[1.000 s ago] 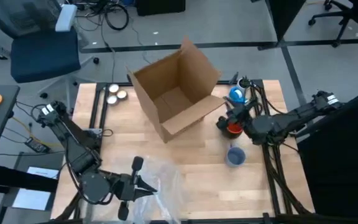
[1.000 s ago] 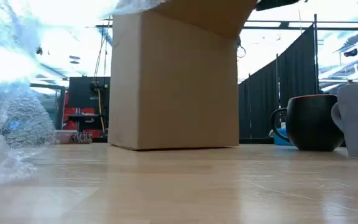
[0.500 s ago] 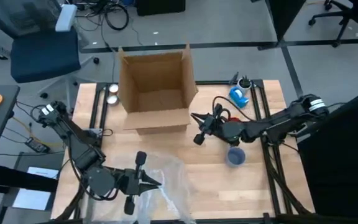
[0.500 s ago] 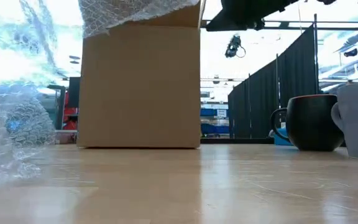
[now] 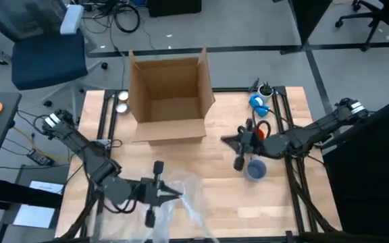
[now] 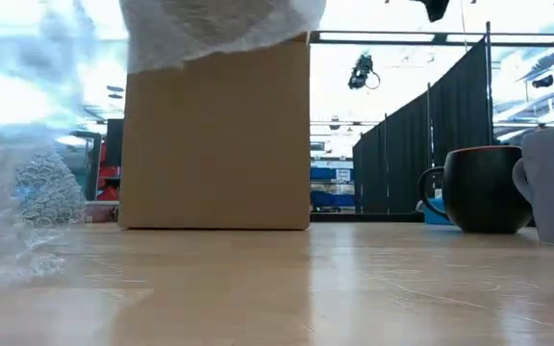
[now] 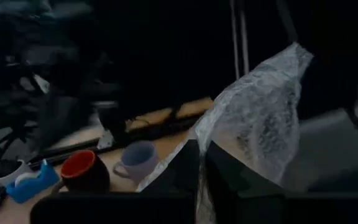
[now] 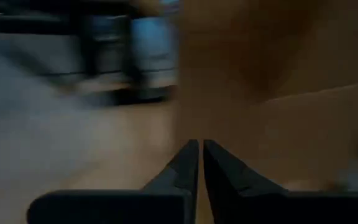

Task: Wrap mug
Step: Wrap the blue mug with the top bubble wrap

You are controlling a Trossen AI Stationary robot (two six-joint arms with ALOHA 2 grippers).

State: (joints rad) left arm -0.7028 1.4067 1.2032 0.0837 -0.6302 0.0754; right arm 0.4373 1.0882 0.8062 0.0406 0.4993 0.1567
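Pinching a crinkled sheet of clear bubble wrap (image 5: 184, 202) between closed fingers, the left gripper (image 5: 171, 195) holds it lifted at the table's near edge. Farther right, the right gripper (image 5: 229, 142), fingers pressed together and empty, hovers over bare pale wood planks (image 5: 201, 169), just beside the glossy black mug with a red inside (image 5: 258, 133) and the matte blue-grey mug (image 5: 255, 169). An open brown cardboard box (image 5: 169, 98) stands behind.
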